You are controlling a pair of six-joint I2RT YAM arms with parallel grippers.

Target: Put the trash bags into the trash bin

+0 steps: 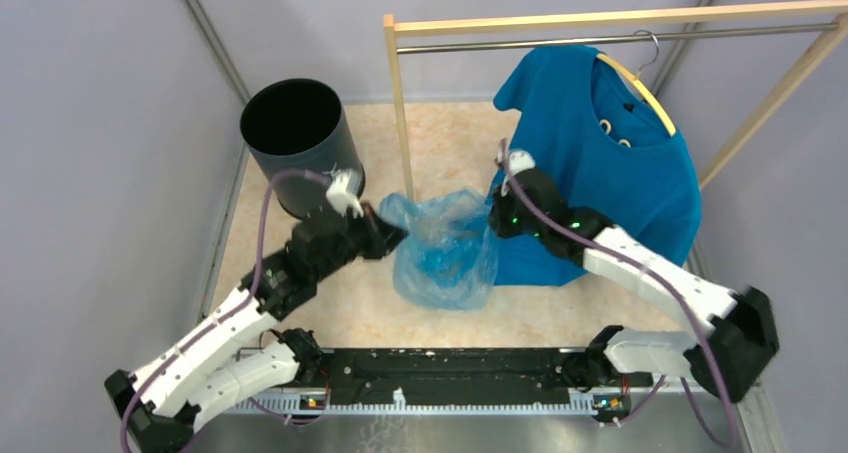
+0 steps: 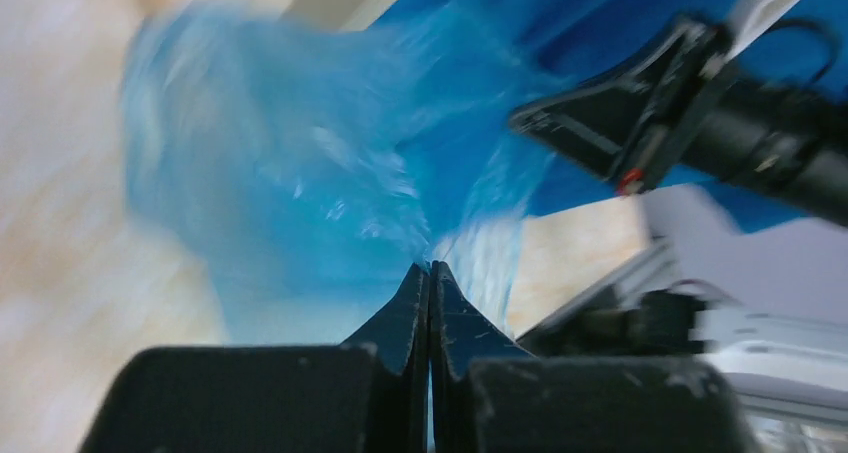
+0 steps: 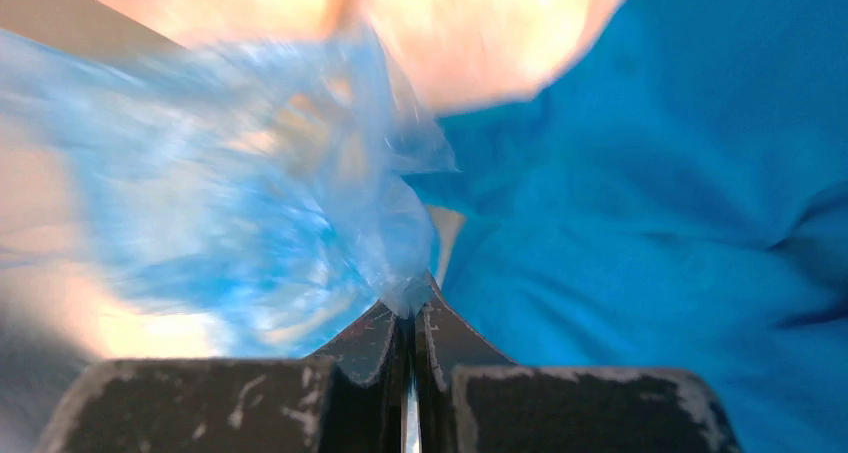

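Observation:
A translucent light-blue trash bag point(image 1: 445, 253) hangs stretched between my two grippers above the floor. My left gripper point(image 1: 395, 235) is shut on the bag's left edge; in the left wrist view the bag point(image 2: 300, 173) fans out from the closed tips point(image 2: 430, 266). On the bag's right edge my right gripper point(image 1: 492, 218) is shut, with plastic point(image 3: 250, 203) bunched at its tips point(image 3: 408, 308). The black round trash bin point(image 1: 297, 143) stands upright and open at the back left, just behind the left gripper.
An opaque blue T-shirt point(image 1: 610, 163) hangs on a hanger from a wooden rack point(image 1: 400, 103), right behind the right gripper. Grey walls close in both sides. The rack's left post stands between bin and shirt.

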